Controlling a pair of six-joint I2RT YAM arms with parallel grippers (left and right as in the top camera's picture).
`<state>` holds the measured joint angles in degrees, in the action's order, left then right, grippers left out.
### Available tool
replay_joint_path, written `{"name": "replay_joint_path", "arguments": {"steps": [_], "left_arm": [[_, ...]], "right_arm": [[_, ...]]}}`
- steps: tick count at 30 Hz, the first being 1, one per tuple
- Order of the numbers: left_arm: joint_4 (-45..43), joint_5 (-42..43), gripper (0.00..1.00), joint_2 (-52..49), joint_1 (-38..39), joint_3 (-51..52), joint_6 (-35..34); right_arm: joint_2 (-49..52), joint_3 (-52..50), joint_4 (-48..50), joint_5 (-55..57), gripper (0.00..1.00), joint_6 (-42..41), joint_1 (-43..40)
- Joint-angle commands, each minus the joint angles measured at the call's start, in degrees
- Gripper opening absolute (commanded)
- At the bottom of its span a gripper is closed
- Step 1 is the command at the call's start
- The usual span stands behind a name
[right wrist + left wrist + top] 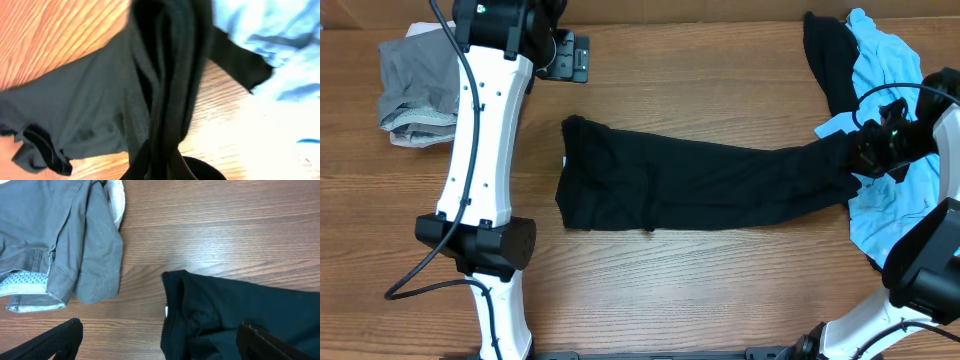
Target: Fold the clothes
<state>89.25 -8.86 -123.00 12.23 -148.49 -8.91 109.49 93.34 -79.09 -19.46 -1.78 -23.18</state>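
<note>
So, on the tabletop the black T-shirt lies stretched across the middle, with its long axis running left to right. A light-blue garment is bunched at the right and a grey garment sits far left. The right gripper is clamped on the shirt's right end. The left gripper hovers with its jaws wide apart, just beyond the shirt's free left end. I'd say the left arm is nearer for that grab.

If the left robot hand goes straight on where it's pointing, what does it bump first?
Probably the bare wooden table, between the grey clothes and the black T-shirt. The open left gripper has one of its fingers over the shirt's edge, so depth is unsure.
</note>
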Motion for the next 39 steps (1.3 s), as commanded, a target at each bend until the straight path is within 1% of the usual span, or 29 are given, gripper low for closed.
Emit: {"name": "replay_joint_path", "arguments": {"steps": [1,5,11,17,20,22,31,32,33,34,35,39], "left_arm": [[-0.48,-0.66,1.0,0.48,-0.44,-0.5,-0.55],[-1.38,-0.55,1.0,0.48,-0.44,-0.5,-0.57],[-1.64,-0.5,1.0,0.48,-0.44,-0.5,-0.59],[-1.44,-0.2,1.0,0.48,-0.44,-0.5,-0.59],[-1.25,-0.11,1.0,0.48,-0.44,-0.5,-0.57],[-1.2,-0.11,1.0,0.48,-0.44,-0.5,-0.57],[-1.25,-0.11,1.0,0.48,-0.44,-0.5,-0.55],[-1.25,-0.11,1.0,0.48,-0.44,-0.5,-0.55],[-1.25,-0.11,1.0,0.48,-0.44,-0.5,-0.55],[-1.25,-0.11,1.0,0.48,-0.44,-0.5,-0.57],[-1.22,-0.11,1.0,0.48,-0.44,-0.5,-0.57],[-0.83,0.15,1.0,0.48,-0.44,-0.5,-0.57]], "right_arm": [[-1.81,1.66,-0.13,-2.56,0.04,2.23,3.56],[-1.81,1.62,-0.31,-2.54,0.04,2.23,9.07],[-1.81,1.51,-0.24,-2.51,0.04,1.49,20.35],[-1.79,0.7,3.41,0.37,0.04,-3.93,30.99],[-1.46,0.04,5.18,0.79,0.04,-4.76,34.45],[-0.92,-0.11,5.77,1.42,0.04,-6.71,36.41],[2.01,-0.13,7.87,1.38,0.04,-8.79,42.69],[2.19,-0.13,8.28,1.38,0.07,-8.96,43.41],[2.21,-0.13,8.68,1.38,0.13,-9.14,44.09],[2.21,-0.13,9.05,1.38,0.22,-9.22,44.74],[2.21,-0.13,9.25,1.38,0.29,-9.2,45.44],[2.19,-0.02,8.76,1.22,0.46,-9.14,47.19]]}}
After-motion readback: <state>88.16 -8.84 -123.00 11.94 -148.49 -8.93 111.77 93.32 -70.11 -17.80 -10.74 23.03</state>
